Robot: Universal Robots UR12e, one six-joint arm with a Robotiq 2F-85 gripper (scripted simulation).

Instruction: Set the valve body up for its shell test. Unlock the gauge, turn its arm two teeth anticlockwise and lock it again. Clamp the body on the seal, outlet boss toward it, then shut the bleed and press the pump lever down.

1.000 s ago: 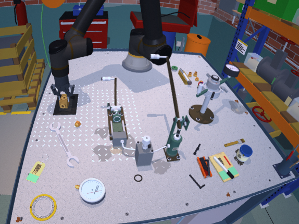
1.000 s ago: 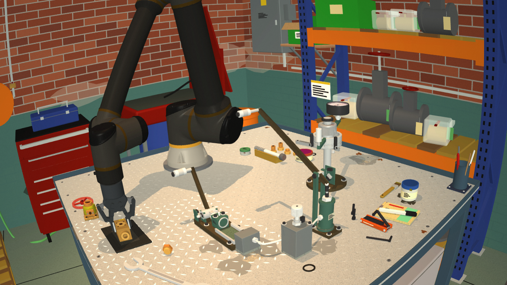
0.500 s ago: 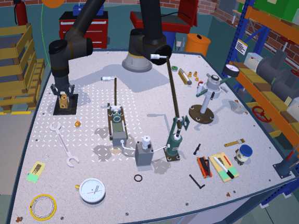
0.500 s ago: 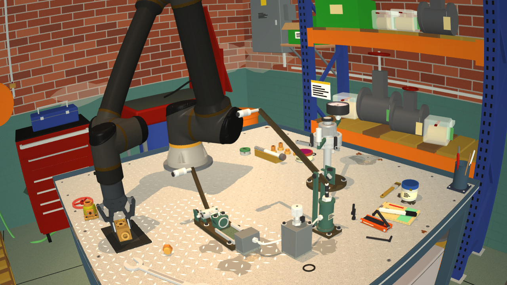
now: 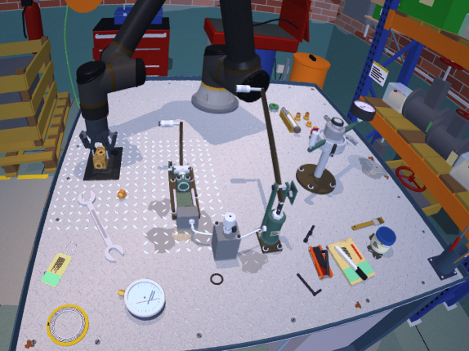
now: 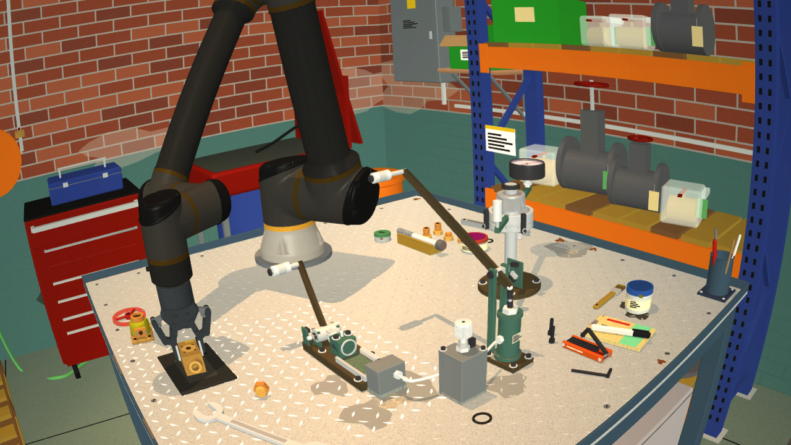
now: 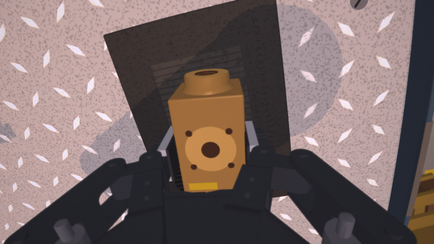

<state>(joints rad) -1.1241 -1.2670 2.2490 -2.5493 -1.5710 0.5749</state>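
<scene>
My gripper [image 5: 99, 154] [image 6: 185, 344] [image 7: 209, 145] grips the brass valve body [image 5: 100, 158] [image 6: 191, 357] [image 7: 208, 133] by its two sides. The body rests on a black mat [image 5: 103, 164] [image 6: 196, 370] at the table's left. Its round boss [image 7: 209, 81] points toward the table's front. The clamp fixture [image 5: 184, 192] [image 6: 340, 348] with the green seal sits mid-table, its handle raised. The gauge stand [image 5: 329, 147] [image 6: 511, 221] stands at the right, dial [image 5: 362, 110] [image 6: 526, 169] on its arm. The grey bleed block [image 5: 226, 241] [image 6: 462, 371] carries a white knob. The green pump [image 5: 273, 228] [image 6: 508, 337] has its long lever up.
A blue-lidded jar [image 5: 382, 241] sits at the right, beside a marker pad [image 5: 352, 261]. A wrench [image 5: 100, 226], a loose dial gauge [image 5: 144, 298], a tape ring [image 5: 67, 325] and an O-ring [image 5: 216, 279] lie along the front. A second small valve [image 6: 137, 326] sits left of the mat.
</scene>
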